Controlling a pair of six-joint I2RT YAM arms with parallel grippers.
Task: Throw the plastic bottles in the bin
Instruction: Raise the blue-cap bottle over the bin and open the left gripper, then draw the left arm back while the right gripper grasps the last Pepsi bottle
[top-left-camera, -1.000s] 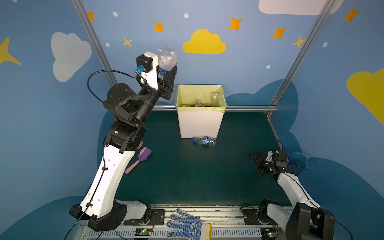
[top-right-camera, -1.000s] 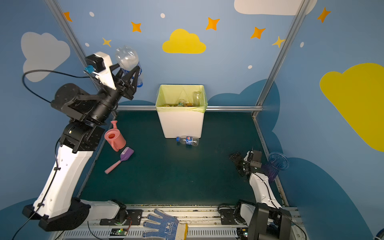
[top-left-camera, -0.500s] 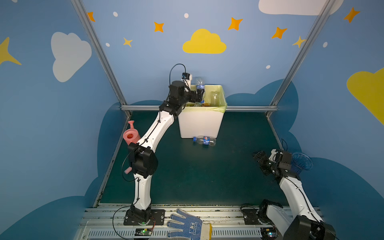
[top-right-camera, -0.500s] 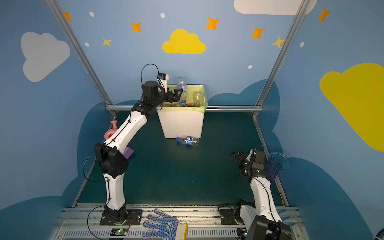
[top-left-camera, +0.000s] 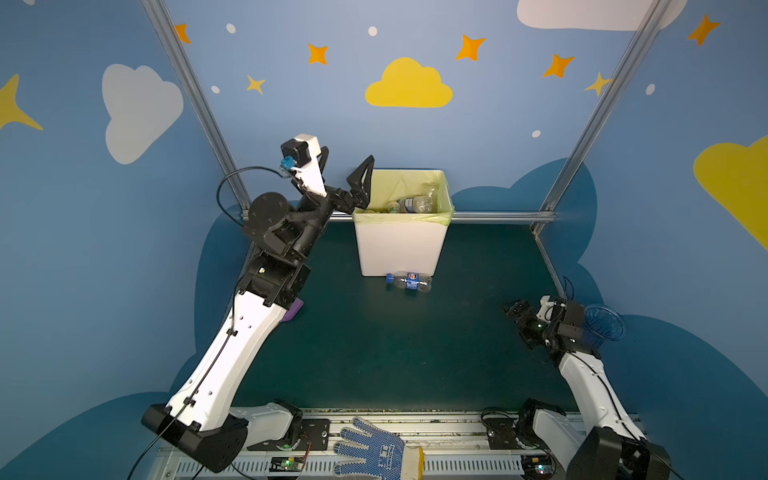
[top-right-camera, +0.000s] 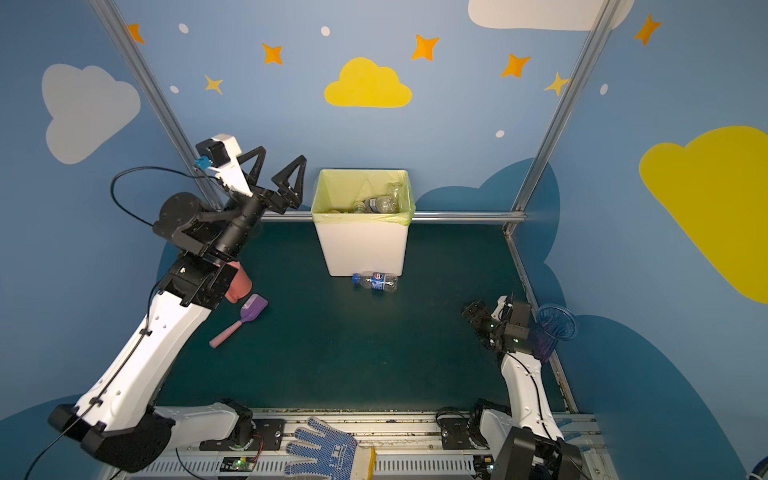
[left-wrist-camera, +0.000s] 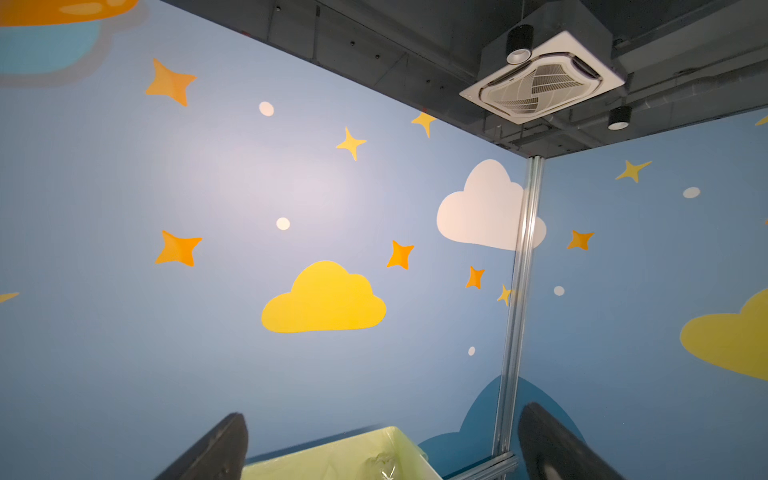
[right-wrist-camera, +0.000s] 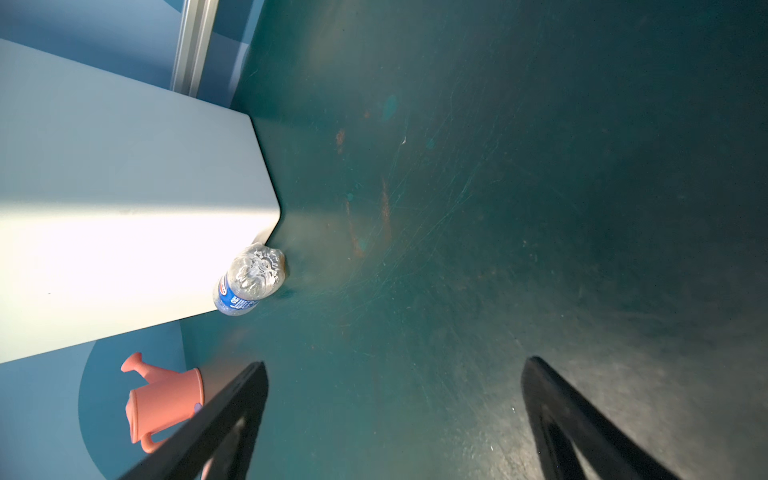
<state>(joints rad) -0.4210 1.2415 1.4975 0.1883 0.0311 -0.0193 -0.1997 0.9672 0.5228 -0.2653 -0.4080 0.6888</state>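
A: Surface, room?
B: Scuffed dark green mat (top-left-camera: 395, 345); blue walls (top-left-camera: 291, 104) with clouds and stars.
A: Task items?
B: Several bottles (top-left-camera: 411, 203) inside the bin (top-left-camera: 399, 249) at the back. One loose bottle (top-left-camera: 409, 281) lies touching its front base.
A: Grippers?
B: The left gripper (top-left-camera: 347, 156) is raised beside the rim, jaws apart, empty. The right gripper (right-wrist-camera: 397, 362) is low over the mat, jaws apart, empty.

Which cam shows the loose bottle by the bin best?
Top views: both show the bottle full length, lying on its side at the foot of the bin, blue cap and label clear. Right wrist sees it end-on, cap hidden. Left wrist misses it, catching only the bin's rim.
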